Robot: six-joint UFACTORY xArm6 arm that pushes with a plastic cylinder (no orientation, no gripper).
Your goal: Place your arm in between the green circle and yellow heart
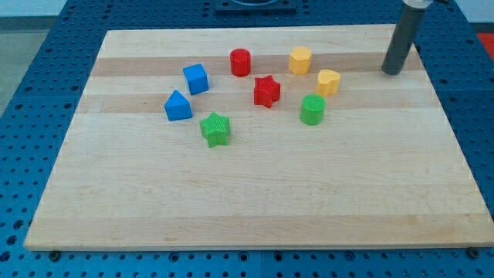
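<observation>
The green circle (312, 110) stands right of the board's middle. The yellow heart (328, 81) sits just above and to the right of it, with a small gap between them. My tip (393, 72) rests on the board near its top right corner, well to the right of the yellow heart and apart from every block. The dark rod rises from the tip out of the view's top.
A yellow hexagon (300, 59) lies up-left of the heart. A red star (267, 91) and a red cylinder (241, 62) lie left of it. A blue cube (196, 79), a blue block (177, 106) and a green star (215, 129) lie further left. The wooden board (247, 201) ends at blue pegboard.
</observation>
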